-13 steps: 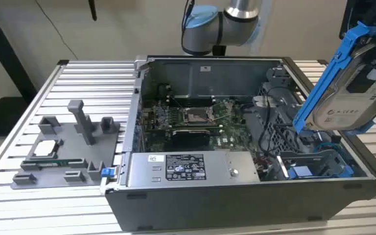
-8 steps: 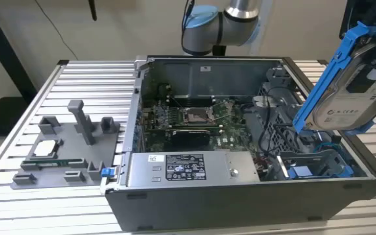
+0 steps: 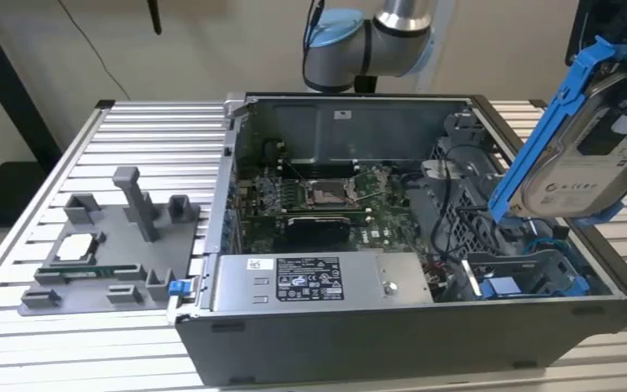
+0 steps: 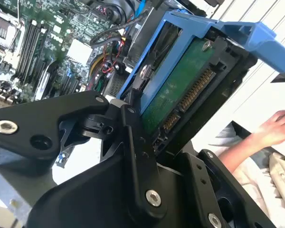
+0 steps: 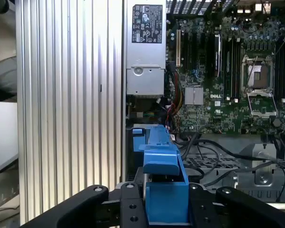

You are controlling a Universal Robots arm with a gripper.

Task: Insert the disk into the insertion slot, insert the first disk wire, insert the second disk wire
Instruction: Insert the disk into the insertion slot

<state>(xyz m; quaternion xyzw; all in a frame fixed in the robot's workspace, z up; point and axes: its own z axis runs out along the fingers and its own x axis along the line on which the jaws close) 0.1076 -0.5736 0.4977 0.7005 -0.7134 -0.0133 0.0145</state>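
My gripper (image 3: 616, 61) is shut on the disk (image 3: 584, 159), a silver-grey drive with a white label in a bright blue carrier. It hangs tilted on edge above the open case, over the corner at the exterior view's right. The second wrist view shows the disk's green circuit-board side (image 4: 180, 90) clamped between black fingers (image 4: 133, 137). In the first wrist view the blue carrier (image 5: 164, 190) sits between the fingers. The insertion slot (image 3: 526, 276), a dark grey bay with blue rails, lies open below the disk. Black cables (image 3: 457, 214) lie beside the bay; I cannot tell which are the disk wires.
The case holds a grey power-supply box (image 3: 313, 282) and a motherboard with a silver processor socket (image 3: 325, 192). A grey fixture (image 3: 107, 253) with small parts stands on the slatted table at the exterior view's left. A person's hand (image 4: 275, 128) rests beyond the case.
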